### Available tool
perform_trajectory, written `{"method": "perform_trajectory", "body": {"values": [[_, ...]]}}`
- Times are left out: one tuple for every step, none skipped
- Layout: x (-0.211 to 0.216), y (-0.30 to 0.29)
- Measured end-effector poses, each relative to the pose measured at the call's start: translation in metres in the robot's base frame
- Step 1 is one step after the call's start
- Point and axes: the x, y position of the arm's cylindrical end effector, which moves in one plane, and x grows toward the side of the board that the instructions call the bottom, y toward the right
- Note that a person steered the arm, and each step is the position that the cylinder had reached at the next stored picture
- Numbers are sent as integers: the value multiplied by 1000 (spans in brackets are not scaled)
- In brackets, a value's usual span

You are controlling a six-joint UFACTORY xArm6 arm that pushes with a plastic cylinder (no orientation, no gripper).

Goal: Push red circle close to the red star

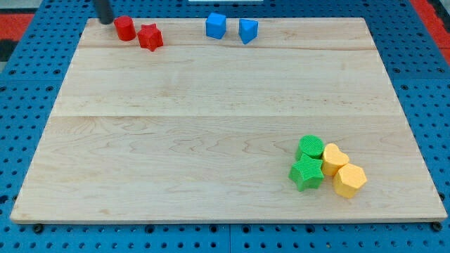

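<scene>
The red circle [125,28] sits near the board's top left edge. The red star [150,37] lies just to its right and slightly lower, almost touching it. My tip [105,20] is at the view's top left, just left of the red circle, a small gap apart from it. The rod runs up out of the view.
A blue cube [216,25] and a blue triangular block [247,31] sit at the top middle. At the bottom right, a green circle [310,147], green star [306,173], yellow heart [334,159] and yellow hexagon [349,180] cluster together. The wooden board [211,126] lies on a blue pegboard.
</scene>
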Motion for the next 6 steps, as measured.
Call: {"method": "perform_trajectory", "body": {"values": [[0, 15], [7, -7], [6, 2], [12, 2], [24, 2], [29, 2]]}}
